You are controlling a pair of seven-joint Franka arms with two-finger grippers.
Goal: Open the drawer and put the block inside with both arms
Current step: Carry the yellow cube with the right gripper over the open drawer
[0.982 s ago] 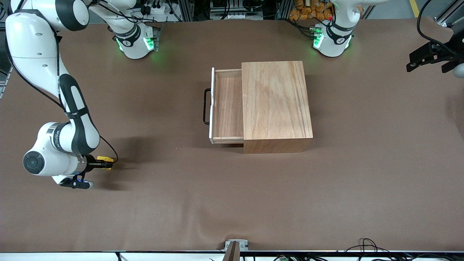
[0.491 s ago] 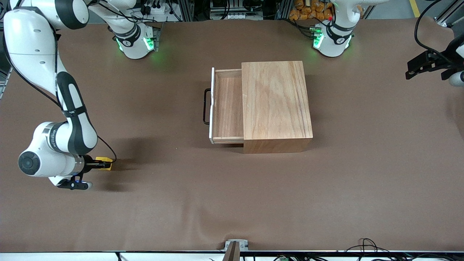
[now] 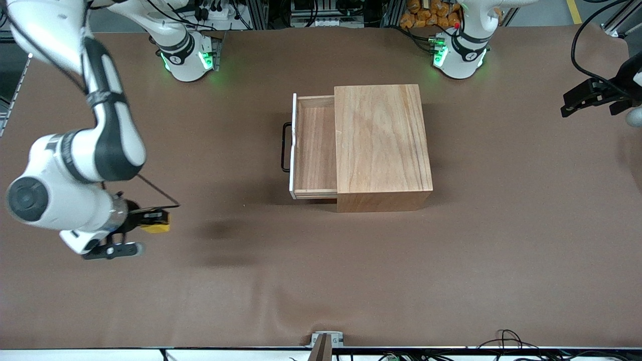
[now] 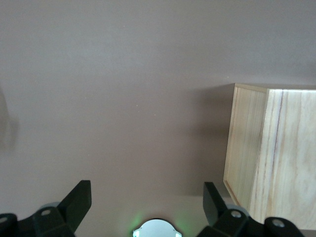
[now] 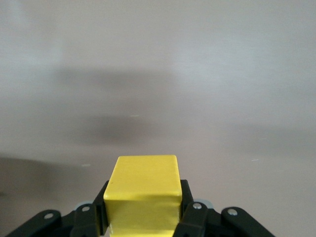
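My right gripper [image 3: 153, 220] is shut on the small yellow block [image 3: 156, 226] and holds it up over bare table at the right arm's end; in the right wrist view the block [image 5: 143, 190] sits between the black fingers [image 5: 190, 207]. The wooden box [image 3: 382, 145] stands mid-table with its drawer [image 3: 313, 145] pulled out toward the right arm's end, black handle [image 3: 285, 147] outward, tray empty. My left gripper [image 3: 582, 100] is open and empty, raised at the left arm's end of the table; its wrist view shows spread fingers [image 4: 76, 200] and the box [image 4: 269, 163].
The brown table cover [image 3: 321, 281] lies bare around the box. The two green-lit arm bases [image 3: 188, 57] stand along the edge farthest from the front camera. Cables [image 3: 506, 341] and a small bracket [image 3: 326, 341] sit at the edge nearest the camera.
My right gripper has lifted the yellow block off the table and shifted slightly toward the box. The left gripper barely moved. The drawer stayed open.
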